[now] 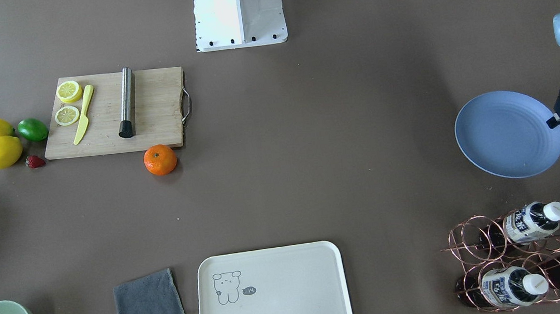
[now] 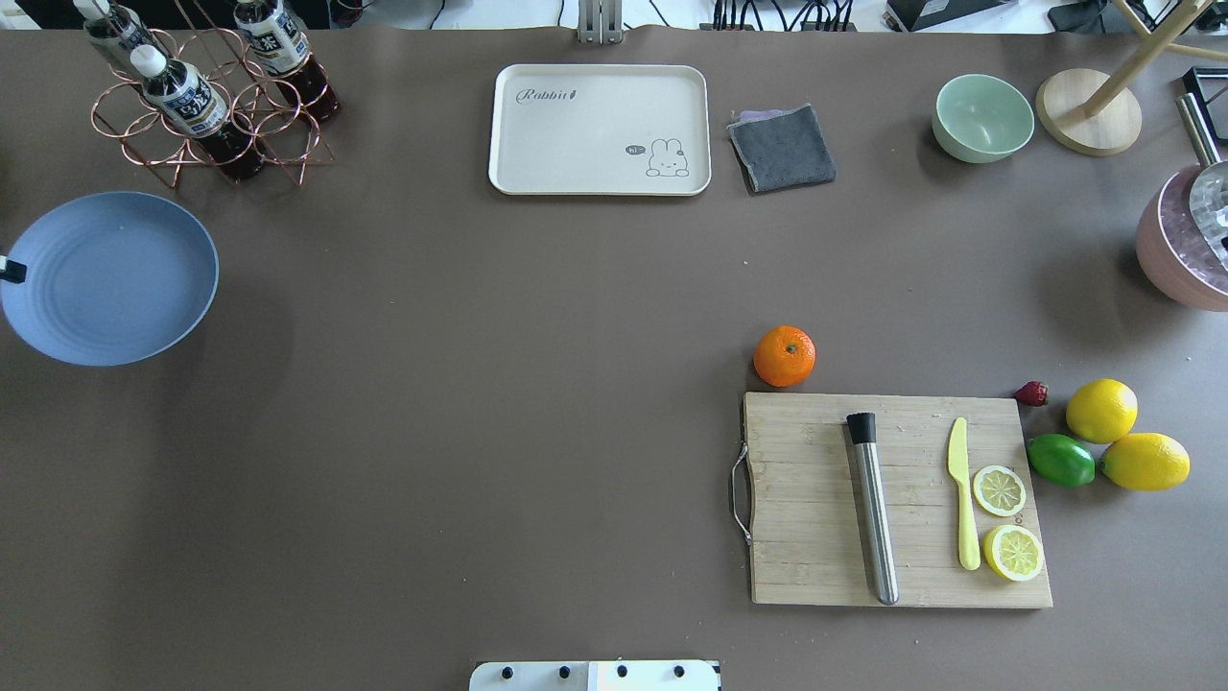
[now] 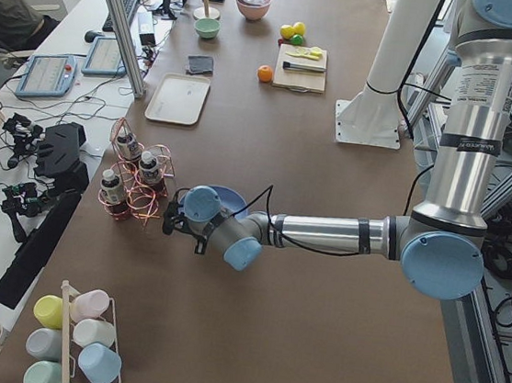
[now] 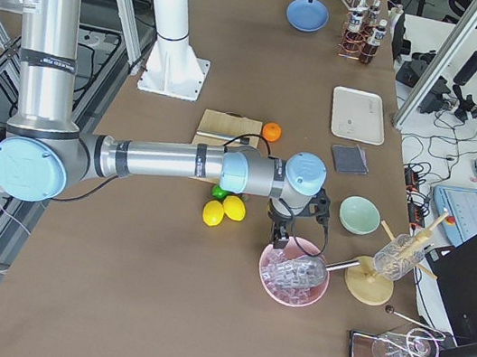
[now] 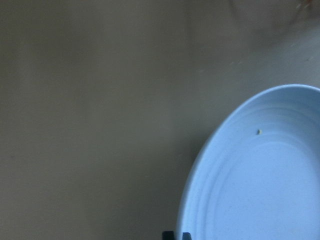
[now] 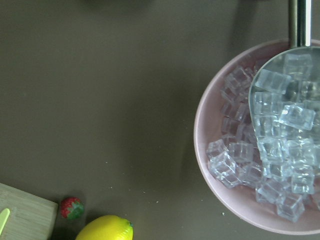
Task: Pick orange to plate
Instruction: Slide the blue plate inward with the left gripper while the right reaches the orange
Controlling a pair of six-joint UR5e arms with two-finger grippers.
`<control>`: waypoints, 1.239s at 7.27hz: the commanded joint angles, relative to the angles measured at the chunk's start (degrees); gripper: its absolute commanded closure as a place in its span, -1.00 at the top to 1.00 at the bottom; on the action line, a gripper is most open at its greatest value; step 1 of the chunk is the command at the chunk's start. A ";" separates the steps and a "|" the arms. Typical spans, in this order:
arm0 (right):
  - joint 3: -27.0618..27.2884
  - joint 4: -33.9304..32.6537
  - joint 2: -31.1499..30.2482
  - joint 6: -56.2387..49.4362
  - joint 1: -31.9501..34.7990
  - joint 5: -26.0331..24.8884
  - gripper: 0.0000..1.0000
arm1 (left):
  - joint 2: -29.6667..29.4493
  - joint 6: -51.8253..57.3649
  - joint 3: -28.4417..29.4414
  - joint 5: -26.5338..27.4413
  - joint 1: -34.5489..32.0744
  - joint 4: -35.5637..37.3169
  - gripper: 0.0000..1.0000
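The orange [image 2: 785, 356] rests on the table just beyond the far corner of the wooden cutting board [image 2: 815, 518], and no gripper is near it. The blue-grey plate [image 2: 110, 278] is at the table's far left end. My left gripper [image 1: 553, 121] reaches down at the plate's rim. In the left wrist view its fingertips [image 5: 167, 235] stand close together at that rim, apparently shut on it. The plate casts a broad soft shadow. My right gripper [image 4: 282, 234] hangs over a pink bowl of ice [image 6: 260, 150]. It shows only in the side view, so I cannot tell its state.
On the board lie a steel rod [image 2: 873, 509], a yellow knife [image 2: 962, 499] and two lemon slices. Two lemons [image 2: 1122, 437], a lime [image 2: 1060, 460] and a strawberry [image 2: 1032, 393] lie beside it. A cream tray [image 2: 600, 130], grey cloth [image 2: 782, 147], green bowl [image 2: 982, 117] and bottle rack [image 2: 206, 106] line the far edge.
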 commanded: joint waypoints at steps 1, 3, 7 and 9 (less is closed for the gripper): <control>4.35 0.00 4.05 14.51 -7.97 -0.23 1.00 | -2.49 -22.66 -12.83 2.06 9.47 0.12 -1.00; 6.81 0.09 9.23 26.20 -15.70 -2.33 1.00 | -6.27 -35.91 -17.71 13.79 22.37 0.29 -1.00; 5.51 13.16 14.17 49.93 -32.66 -15.05 1.00 | -17.36 -45.44 -17.72 30.42 40.06 9.08 -1.00; 4.81 13.36 15.50 54.89 -38.13 -20.34 1.00 | -19.56 -47.73 -16.84 36.25 45.71 10.57 -1.00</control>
